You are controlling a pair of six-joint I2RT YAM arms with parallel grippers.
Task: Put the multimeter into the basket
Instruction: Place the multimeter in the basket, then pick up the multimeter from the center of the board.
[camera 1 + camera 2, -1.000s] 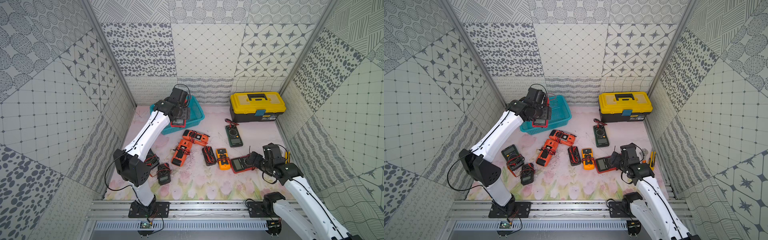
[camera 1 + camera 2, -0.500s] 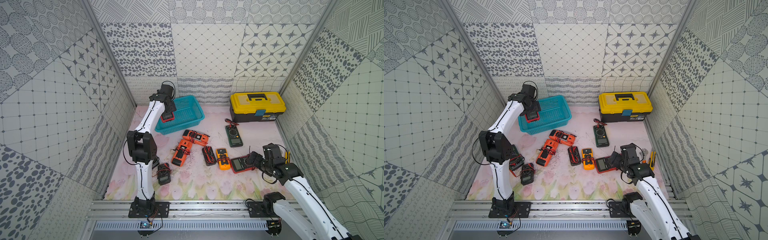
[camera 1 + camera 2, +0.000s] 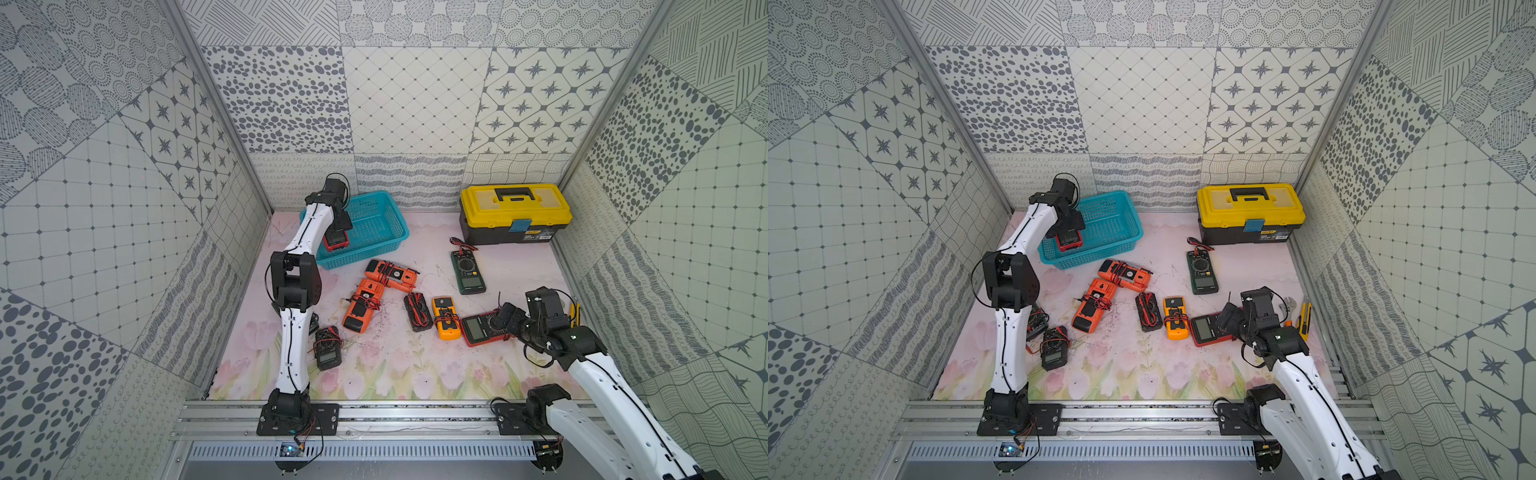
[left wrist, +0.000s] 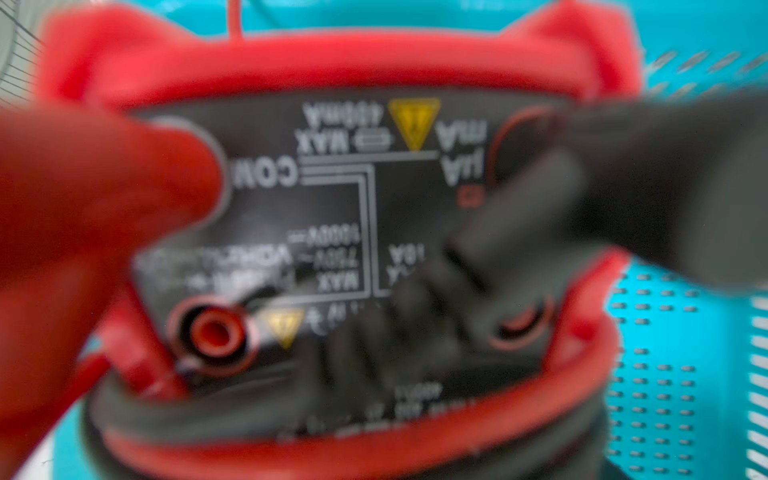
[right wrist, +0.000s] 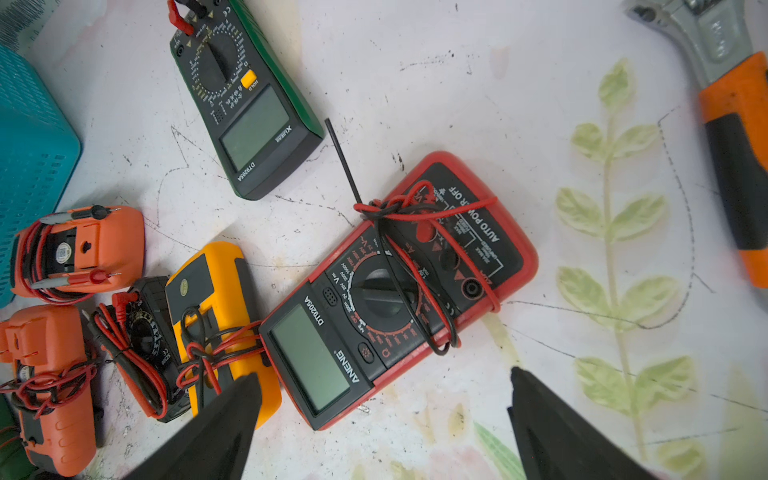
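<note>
The multimeter (image 3: 336, 240), a red-cased one, is hanging at the basket (image 3: 374, 251), in the corner nearest the desk's left edge. Its lower end is dipping below the rim. Whether it is touching the basket's floor cannot be told. The left gripper (image 3: 340, 224) is gripping it from above, with its jaws spread wide across the casing. In the left wrist view the meter's socket panel is filling the picture, blurred, with turquoise mesh showing behind it.

Judging by this, the carry is as good as done. What is left is letting go and lifting the arm clear of the rim. No other meter is showing inside the basket.

Outward from there, other meters are lying on the desk (image 3: 415, 370):
- Two orange meters (image 3: 390, 274) are just in front of the basket.
- A black meter (image 3: 417, 311) and a yellow meter (image 3: 446, 318) are side by side near the middle.
- A green meter (image 3: 467, 270) is lying towards the far right.

A red ANENG meter (image 5: 374, 291), bound in its own leads, is lying beside the yellow one. The right gripper (image 5: 381, 378) is hovering over it, wide open and holding nothing. If the task covers every meter, most of the work is yet to do.

The toolbox (image 3: 515, 214) is sitting shut in the far right corner, and a wrench (image 5: 727, 124) is lying by the right edge.
</note>
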